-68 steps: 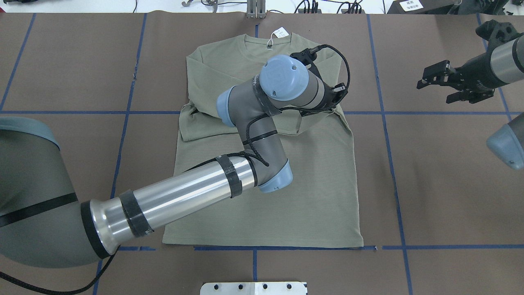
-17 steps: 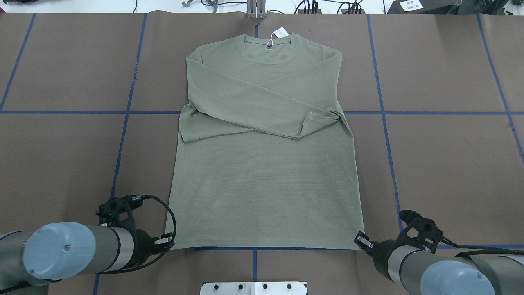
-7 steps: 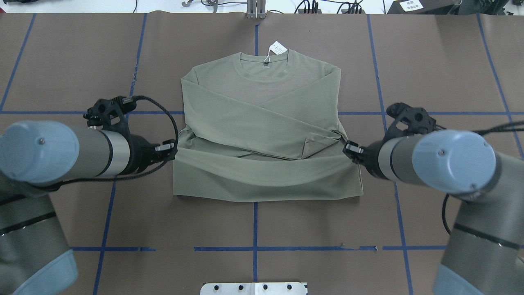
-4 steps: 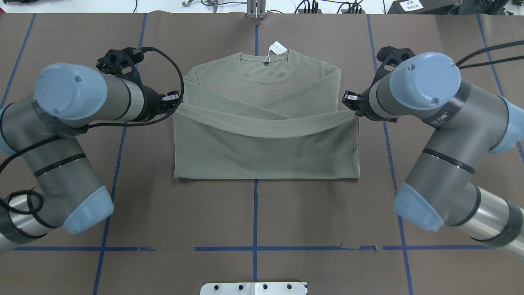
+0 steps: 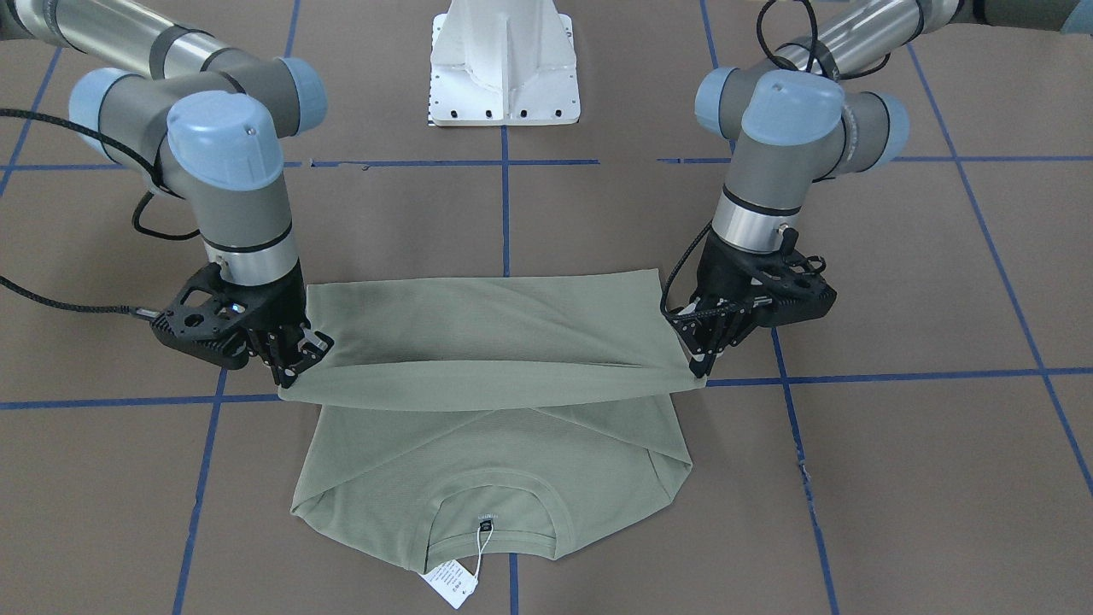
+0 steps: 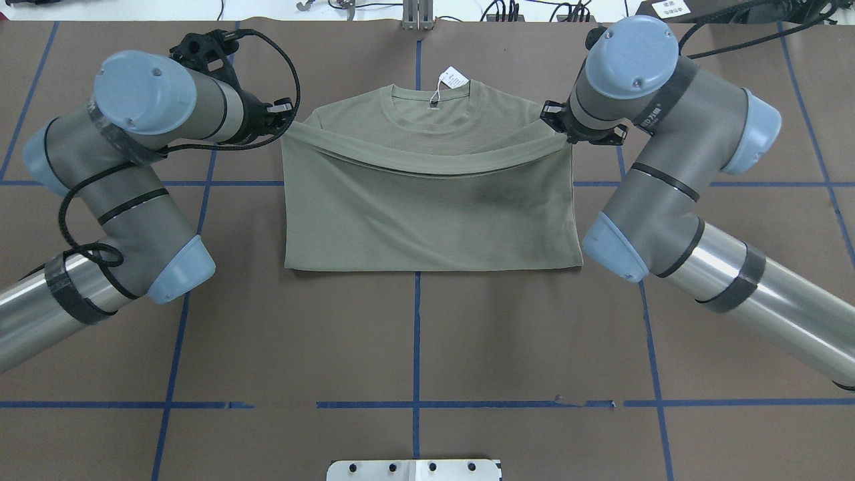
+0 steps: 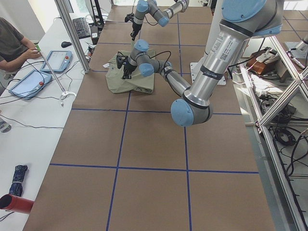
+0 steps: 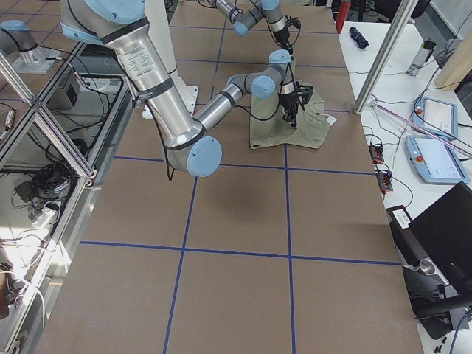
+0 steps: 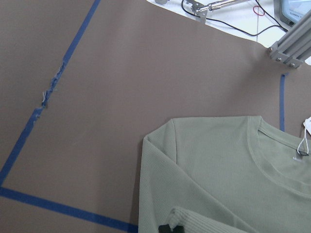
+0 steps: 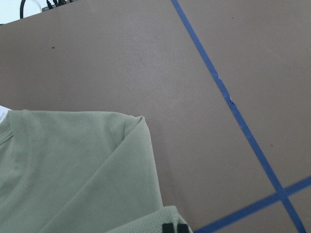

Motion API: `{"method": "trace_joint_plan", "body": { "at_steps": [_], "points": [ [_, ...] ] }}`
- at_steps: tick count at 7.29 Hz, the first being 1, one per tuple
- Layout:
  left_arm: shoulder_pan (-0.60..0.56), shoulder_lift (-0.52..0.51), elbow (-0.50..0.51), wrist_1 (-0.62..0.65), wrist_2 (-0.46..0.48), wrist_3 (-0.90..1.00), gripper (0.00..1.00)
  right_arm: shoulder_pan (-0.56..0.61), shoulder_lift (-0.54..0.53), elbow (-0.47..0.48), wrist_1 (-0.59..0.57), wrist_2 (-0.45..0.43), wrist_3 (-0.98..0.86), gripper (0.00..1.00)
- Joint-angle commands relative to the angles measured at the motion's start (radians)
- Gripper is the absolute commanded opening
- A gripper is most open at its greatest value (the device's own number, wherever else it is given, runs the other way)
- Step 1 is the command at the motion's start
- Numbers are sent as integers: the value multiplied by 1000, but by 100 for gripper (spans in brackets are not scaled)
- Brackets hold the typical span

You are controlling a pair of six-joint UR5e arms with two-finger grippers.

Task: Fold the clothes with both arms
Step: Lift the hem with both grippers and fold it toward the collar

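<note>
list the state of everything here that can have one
shirt, half folded, lower half doubled up over the chest
hem, raised off the cloth, sagging in the middle
left hand, shut on one hem corner
right hand, shut on the other hem corner
hang tag, lying flat on the table

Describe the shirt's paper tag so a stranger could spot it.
On the brown table with blue tape lines lies one green shirt. At its round neck, toward the far edge in the overhead view, a small tag sits on a string. Nothing else by the shirt is white.
</note>
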Motion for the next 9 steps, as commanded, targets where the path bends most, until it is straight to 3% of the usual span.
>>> {"method": "trace_joint_plan", "body": {
  "at_steps": [1,2,4,6,9],
  "points": [
    [-21,-53,171,-125,5,-1,0,39,103,-236,133,42,-8,0],
    [-39,-85,246,-177,5,-1,0,46,154,-308,135,42,-19,0],
    [-59,-106,352,-285,7,25,0,57,166,-353,138,41,-50,0],
    [-58,-110,383,-300,5,27,0,57,177,-418,206,31,-51,0],
    [-56,-155,452,-314,5,25,4,60,177,-430,224,31,-51,0]
  ]
}}
